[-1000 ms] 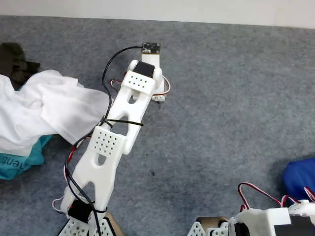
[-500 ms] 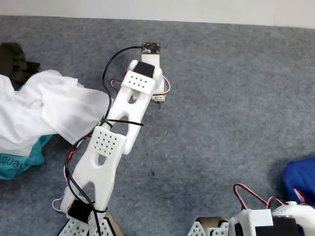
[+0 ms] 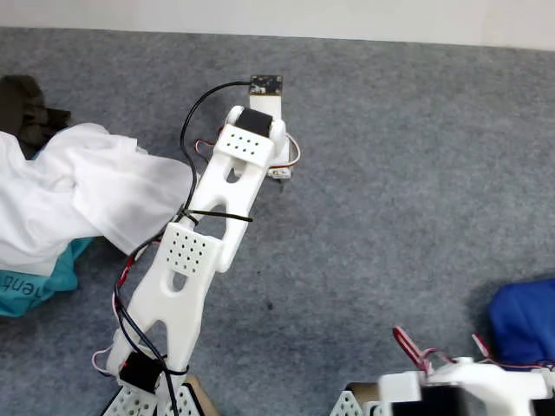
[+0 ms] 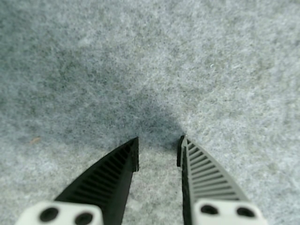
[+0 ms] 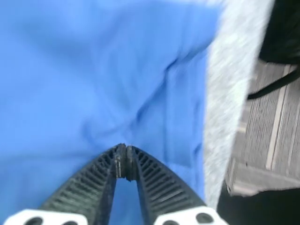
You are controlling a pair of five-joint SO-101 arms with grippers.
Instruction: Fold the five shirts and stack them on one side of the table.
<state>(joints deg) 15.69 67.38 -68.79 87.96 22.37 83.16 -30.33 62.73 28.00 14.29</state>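
The right gripper's [image 5: 123, 166] fingers [image 5: 154, 180] are pressing together at their tips, and they appear to be nipping a fold of the blue shirt [image 5: 93, 70]. A crease is running across the cloth toward them. How much cloth is sitting between the ribbed pads cannot be made out.

The step in hand is, by my judgement, drawing this shirt in from the table's [image 3: 390, 173] edge onto open felt so it can be spread and folded. To do that well, the pinch should be taking one layer near a hem or shoulder, not a bunched lump. The pull should be running low and slow along the felt so the cloth is trailing flat and not rolling under itself or slipping off toward the wood panel [image 5: 262, 140] beside the table.

The left gripper's [image 4: 158, 147] fingers [image 4: 112, 180] are standing a little apart, holding nothing and pointing down at bare felt. That arm [image 3: 217, 208] is stretching out over the middle of the table, so it is well placed to pin the far side of the shirt once it arrives.

Outward from there, the blue shirt is lying at the table's near right edge, beside the right arm [image 3: 460, 394]. Well apart from it, at the left edge, a white shirt [image 3: 78, 195] is lying crumpled over a teal shirt [image 3: 35, 282], with a dark shirt [image 3: 22, 104] behind them. None is folded yet.
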